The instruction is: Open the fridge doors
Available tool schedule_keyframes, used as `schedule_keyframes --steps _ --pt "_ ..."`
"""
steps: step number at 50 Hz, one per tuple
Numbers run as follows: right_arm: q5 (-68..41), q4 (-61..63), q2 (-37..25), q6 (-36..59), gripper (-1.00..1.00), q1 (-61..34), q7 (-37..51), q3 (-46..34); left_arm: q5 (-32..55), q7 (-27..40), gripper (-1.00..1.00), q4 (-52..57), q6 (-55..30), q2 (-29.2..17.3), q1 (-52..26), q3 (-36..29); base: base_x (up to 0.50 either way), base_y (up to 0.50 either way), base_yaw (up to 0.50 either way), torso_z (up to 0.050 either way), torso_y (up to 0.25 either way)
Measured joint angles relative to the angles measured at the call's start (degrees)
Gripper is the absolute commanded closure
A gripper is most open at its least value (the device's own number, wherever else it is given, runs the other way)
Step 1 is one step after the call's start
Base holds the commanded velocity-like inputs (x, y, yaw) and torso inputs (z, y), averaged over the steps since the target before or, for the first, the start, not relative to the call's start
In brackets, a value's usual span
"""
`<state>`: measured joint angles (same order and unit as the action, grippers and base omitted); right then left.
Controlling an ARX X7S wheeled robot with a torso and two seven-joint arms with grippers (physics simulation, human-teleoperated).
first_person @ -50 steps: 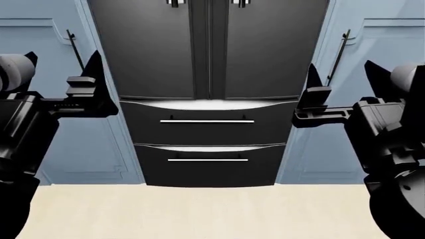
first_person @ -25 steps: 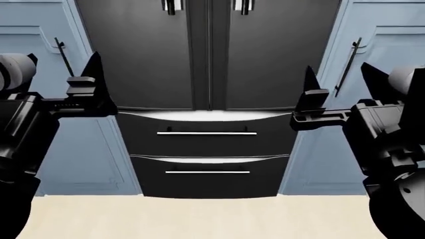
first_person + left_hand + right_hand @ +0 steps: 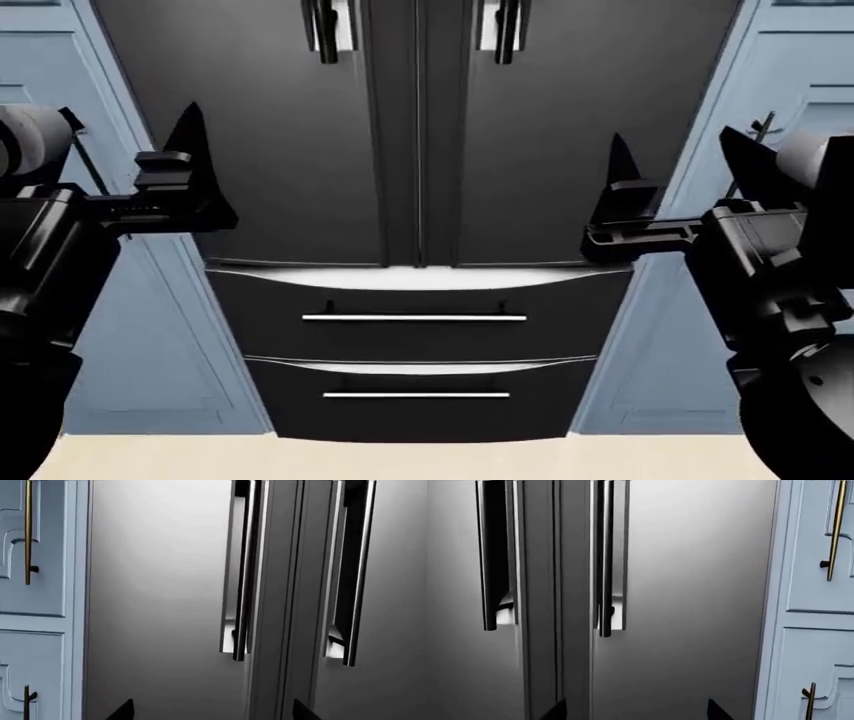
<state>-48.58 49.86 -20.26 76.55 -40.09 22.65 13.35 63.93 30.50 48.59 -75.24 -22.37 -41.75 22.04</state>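
The fridge doors stand shut side by side: the left door (image 3: 254, 140) and the right door (image 3: 587, 140), both glossy dark grey. Their vertical bar handles (image 3: 324, 30) (image 3: 505, 30) flank the centre seam near the top of the head view. My left gripper (image 3: 187, 150) hovers open before the left door's outer edge, touching nothing. My right gripper (image 3: 621, 170) is open before the right door's outer part. The left wrist view shows the left door (image 3: 160, 605), its handle (image 3: 241, 570) and my open left gripper (image 3: 212, 712). The right wrist view shows the right door (image 3: 694, 605), its handle (image 3: 607, 555) and my open right gripper (image 3: 637, 711).
Below the doors are two wide black drawers (image 3: 414, 340) (image 3: 416, 410) with horizontal silver handles. Pale blue cabinets (image 3: 40, 60) (image 3: 801, 60) flank the fridge, with thin handles (image 3: 28, 535) (image 3: 835, 530). A strip of beige floor (image 3: 400, 460) lies in front.
The fridge has grown larger and slid down in the head view, so the door handles show more. Both arms keep the same places in the view, both grippers open.
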Motion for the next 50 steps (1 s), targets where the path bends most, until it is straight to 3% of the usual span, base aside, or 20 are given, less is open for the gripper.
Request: schedule_keyframes --steps 25,38,50 --pt "-1.09 -0.54 -0.62 -1.11 -1.0 0.33 0.66 -0.5 1.15 1.13 -1.0 -0.29 1.31 -0.88 0.54 -0.57 0.43 0.0 0.0 0.0 0.001" --pt "-2.21 -0.18 -0.83 -0.91 -1.0 0.06 1.53 -0.35 1.42 1.62 -1.0 -0.57 2.02 -1.32 0.64 -1.03 0.01 0.0 0.0 0.0 0.001" --pt "-16.98 -2.84 -1.18 8.03 -1.0 -13.92 13.27 -0.74 1.86 2.16 -1.0 -0.76 2.57 -1.72 0.63 -1.29 0.0 0.0 0.0 0.0 0.0"
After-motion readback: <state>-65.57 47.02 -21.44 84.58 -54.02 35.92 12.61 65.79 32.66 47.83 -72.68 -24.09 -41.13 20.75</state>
